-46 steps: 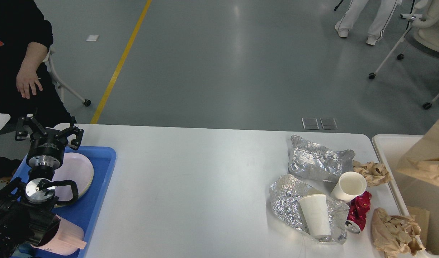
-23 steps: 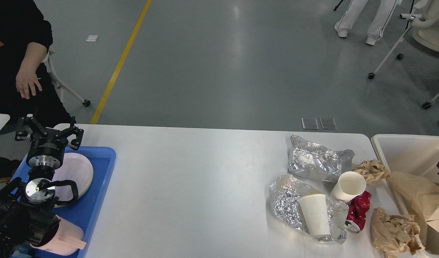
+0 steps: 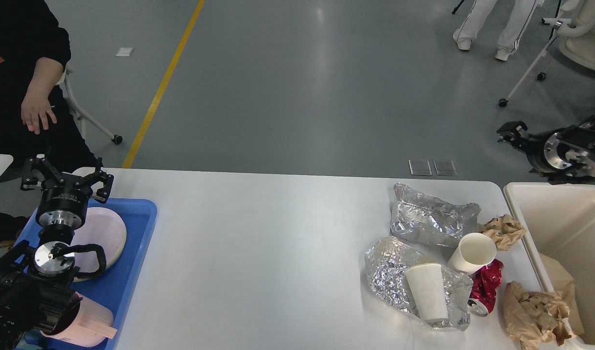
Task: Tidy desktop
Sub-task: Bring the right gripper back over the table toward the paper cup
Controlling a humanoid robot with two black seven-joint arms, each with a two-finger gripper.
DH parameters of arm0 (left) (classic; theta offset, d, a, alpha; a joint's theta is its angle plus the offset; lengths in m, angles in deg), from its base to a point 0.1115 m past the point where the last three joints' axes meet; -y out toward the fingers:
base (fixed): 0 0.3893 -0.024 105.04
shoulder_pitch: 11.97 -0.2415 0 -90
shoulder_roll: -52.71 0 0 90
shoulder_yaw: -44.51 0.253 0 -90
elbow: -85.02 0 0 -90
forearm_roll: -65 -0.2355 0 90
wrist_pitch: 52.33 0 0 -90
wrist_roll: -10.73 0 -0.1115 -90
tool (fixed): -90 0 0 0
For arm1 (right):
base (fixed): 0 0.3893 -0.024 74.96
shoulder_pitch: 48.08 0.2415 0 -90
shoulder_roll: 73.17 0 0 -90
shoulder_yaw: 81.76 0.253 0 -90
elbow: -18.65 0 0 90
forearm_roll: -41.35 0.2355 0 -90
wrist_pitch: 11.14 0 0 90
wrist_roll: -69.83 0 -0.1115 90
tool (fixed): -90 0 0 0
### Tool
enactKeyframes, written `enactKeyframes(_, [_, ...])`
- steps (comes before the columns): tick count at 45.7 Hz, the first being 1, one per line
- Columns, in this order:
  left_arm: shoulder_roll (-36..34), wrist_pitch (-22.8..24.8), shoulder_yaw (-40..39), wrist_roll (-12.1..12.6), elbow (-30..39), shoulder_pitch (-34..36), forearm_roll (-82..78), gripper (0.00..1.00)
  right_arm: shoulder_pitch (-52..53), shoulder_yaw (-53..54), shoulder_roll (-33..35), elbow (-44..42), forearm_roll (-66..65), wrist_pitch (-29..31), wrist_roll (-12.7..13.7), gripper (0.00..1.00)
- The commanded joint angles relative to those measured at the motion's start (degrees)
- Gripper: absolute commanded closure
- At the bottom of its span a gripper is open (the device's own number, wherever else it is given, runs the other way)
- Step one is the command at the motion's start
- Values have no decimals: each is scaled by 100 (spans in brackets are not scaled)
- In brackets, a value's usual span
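Note:
The white desktop [image 3: 258, 253] carries a heap of litter at its right end: two crumpled foil bags [image 3: 431, 218] [image 3: 390, 267], two white paper cups [image 3: 428, 290] [image 3: 472, 253], a crushed red can [image 3: 484, 287] and two wads of brown paper [image 3: 504, 229] [image 3: 533, 311]. My left gripper [image 3: 66, 176] is open and empty over the far end of the blue tray [image 3: 132, 272]. My right gripper [image 3: 510, 133] hangs in the air beyond the bin's far rim, dark and end-on, with nothing seen in it.
A cream bin [image 3: 560, 228] stands off the table's right end with brown paper [image 3: 562, 282] inside. The blue tray holds pink plates [image 3: 103, 233] and a pink cup [image 3: 86, 323]. A seated person [image 3: 35, 107] is at the far left; wheeled chairs stand at the far right.
The large brown paper bag that hung over the bin has dropped down into it. My right arm has come up and back past the bin's far rim. The left arm has not moved.

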Motion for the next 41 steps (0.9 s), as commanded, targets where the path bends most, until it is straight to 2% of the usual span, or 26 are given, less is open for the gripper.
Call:
enactKeyframes(1, [0, 1, 0, 0, 0, -6, 0, 4, 674, -149, -392, 145, -150, 576, 16, 0])
enactKeyframes(13, [0, 1, 0, 0, 0, -6, 0, 4, 2150, -97, -727, 734, -704, 2456, 69, 0])
enactKeyframes(17, [0, 1, 0, 0, 0, -6, 0, 4, 2546, -141, -885, 909, -713, 2888, 69, 0])
enactKeyframes(31, [0, 1, 0, 0, 0, 3, 0, 4, 3566, -545, -929, 2158, -704, 3486, 60, 0])
enactKeyframes(36, [0, 1, 0, 0, 0, 3, 0, 4, 3391, -580, -885, 2176, -695, 3390, 60, 0])
enactKeyframes(41, [0, -8, 0, 0, 0, 3, 0, 4, 2751, -615, -771, 2131, -721, 3241, 69, 1])
